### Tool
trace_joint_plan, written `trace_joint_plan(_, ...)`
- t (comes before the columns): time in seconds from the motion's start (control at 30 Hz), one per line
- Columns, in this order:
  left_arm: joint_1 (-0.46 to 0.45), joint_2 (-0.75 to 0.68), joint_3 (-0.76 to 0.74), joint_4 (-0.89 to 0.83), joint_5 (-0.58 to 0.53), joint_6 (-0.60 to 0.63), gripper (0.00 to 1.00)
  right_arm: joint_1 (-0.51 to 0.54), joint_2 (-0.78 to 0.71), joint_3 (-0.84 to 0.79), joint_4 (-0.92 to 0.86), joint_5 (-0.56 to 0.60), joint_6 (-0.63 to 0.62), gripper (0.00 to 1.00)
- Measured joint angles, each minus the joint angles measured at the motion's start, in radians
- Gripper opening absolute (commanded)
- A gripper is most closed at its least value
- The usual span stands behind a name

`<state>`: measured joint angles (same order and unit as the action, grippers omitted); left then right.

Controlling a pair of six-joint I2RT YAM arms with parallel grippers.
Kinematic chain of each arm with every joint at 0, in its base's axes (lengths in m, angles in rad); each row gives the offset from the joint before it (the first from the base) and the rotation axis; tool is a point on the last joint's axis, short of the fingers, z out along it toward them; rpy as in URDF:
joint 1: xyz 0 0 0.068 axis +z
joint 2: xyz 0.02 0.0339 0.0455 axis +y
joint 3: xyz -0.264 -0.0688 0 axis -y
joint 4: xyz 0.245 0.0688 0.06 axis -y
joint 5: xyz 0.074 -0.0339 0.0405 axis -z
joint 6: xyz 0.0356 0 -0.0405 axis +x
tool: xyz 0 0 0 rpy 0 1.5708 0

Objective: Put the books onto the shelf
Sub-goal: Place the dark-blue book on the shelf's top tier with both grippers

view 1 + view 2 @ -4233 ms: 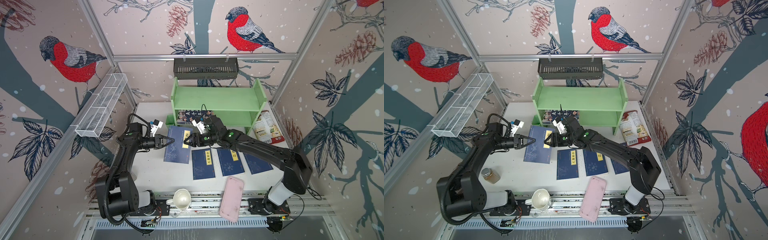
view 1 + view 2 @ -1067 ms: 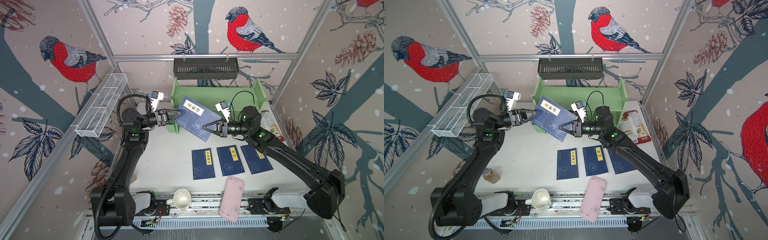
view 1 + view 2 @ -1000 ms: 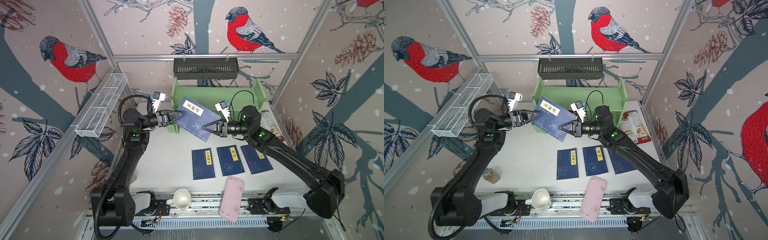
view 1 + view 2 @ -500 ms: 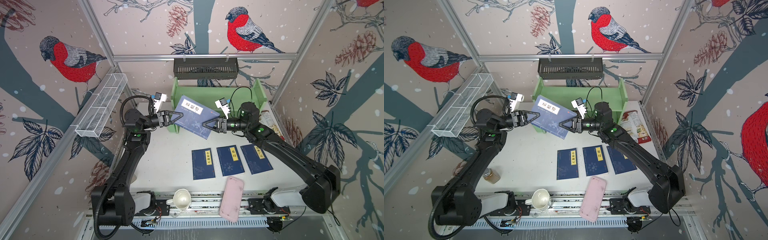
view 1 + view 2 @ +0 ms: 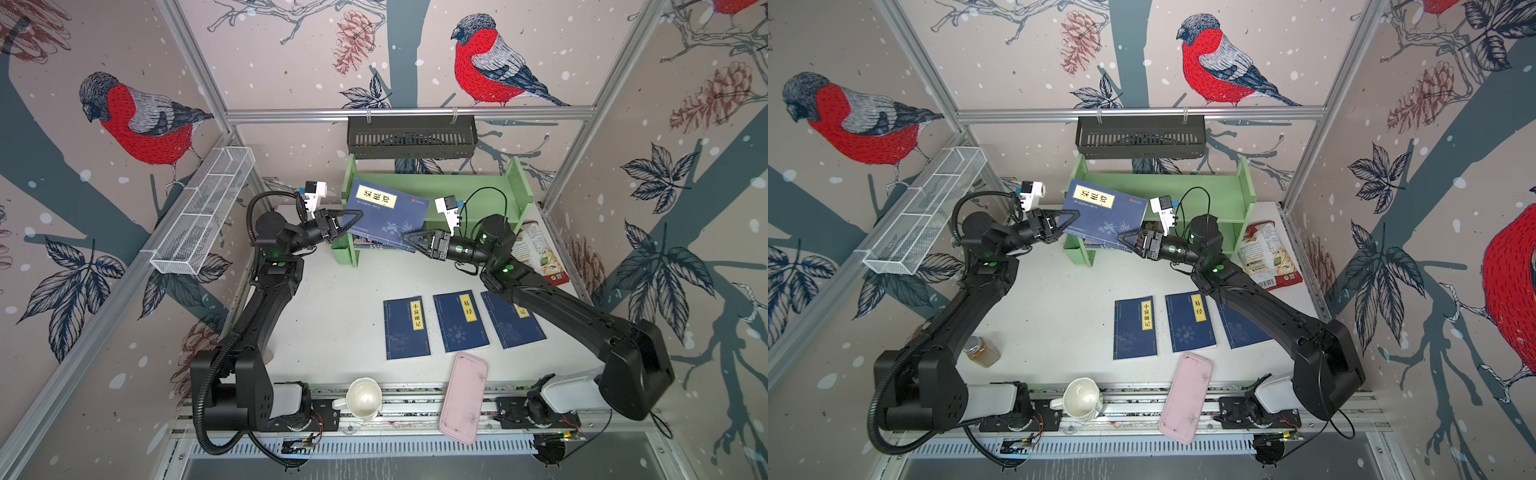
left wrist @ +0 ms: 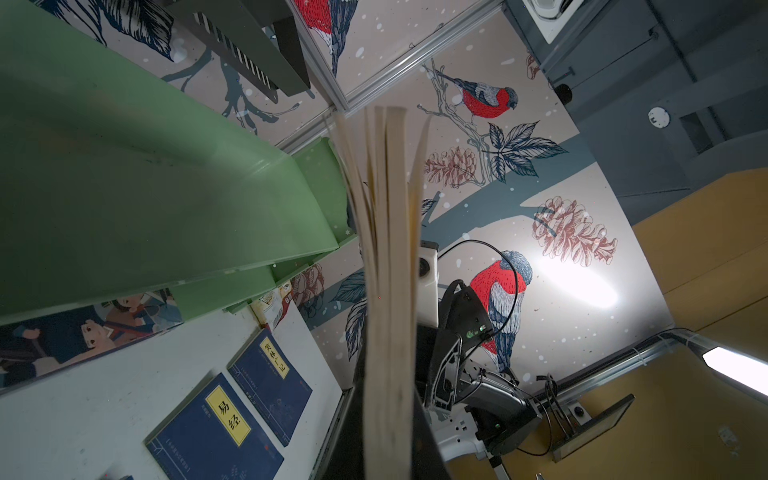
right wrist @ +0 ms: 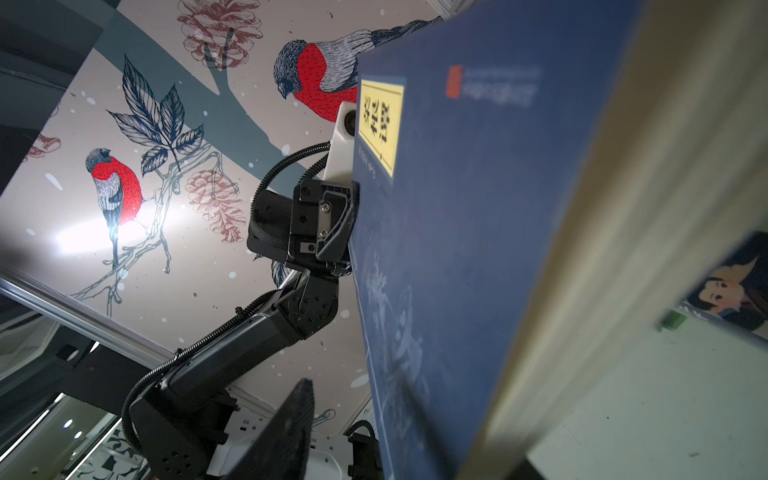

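The light green two-tier shelf stands at the worktop's back edge. My left fingers pinch one navy book, raised and tilted before the shelf's left half, yellow label up. Near the front edge three navy books lie flat in a row. The cartoon book lies flat under the shelf's upper board.

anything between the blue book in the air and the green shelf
Nothing visible: the held book hangs just before the shelf, its visible top tier bare. The cartoon book lies in the lower tier's left end.
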<state>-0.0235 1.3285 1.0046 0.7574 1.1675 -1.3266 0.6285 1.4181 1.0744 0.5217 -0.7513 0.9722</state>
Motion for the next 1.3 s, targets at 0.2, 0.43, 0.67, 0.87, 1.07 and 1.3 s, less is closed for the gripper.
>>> trace_joint_plan(0.2, 0.000, -0.009, -0.033, 0.022, -0.038, -0.011, 0.00, 0.008, 0.029, 0.000, 0.056, 0.029, 0.034, 0.16)
trace_joint_plan(0.43, 0.002, -0.018, -0.063, -0.011, -0.069, 0.001, 0.51, -0.010, 0.062, 0.033, 0.051, 0.029, 0.049, 0.03)
trace_joint_plan(0.67, 0.066, -0.047, -0.010, -0.149, -0.069, 0.103, 0.58, -0.076, 0.072, 0.114, -0.047, 0.018, 0.020, 0.03)
trace_joint_plan(0.87, 0.106, -0.050, 0.106, -0.295, -0.067, 0.224, 0.58, -0.127, 0.129, 0.286, -0.265, -0.022, -0.065, 0.03)
trace_joint_plan(1.07, 0.111, -0.028, 0.180, -0.332, -0.042, 0.256, 0.58, -0.151, 0.214, 0.419, -0.458, -0.072, -0.120, 0.02)
trace_joint_plan(1.3, 0.111, -0.018, 0.187, -0.349, -0.034, 0.261, 0.59, -0.166, 0.269, 0.473, -0.526, -0.083, -0.114, 0.02)
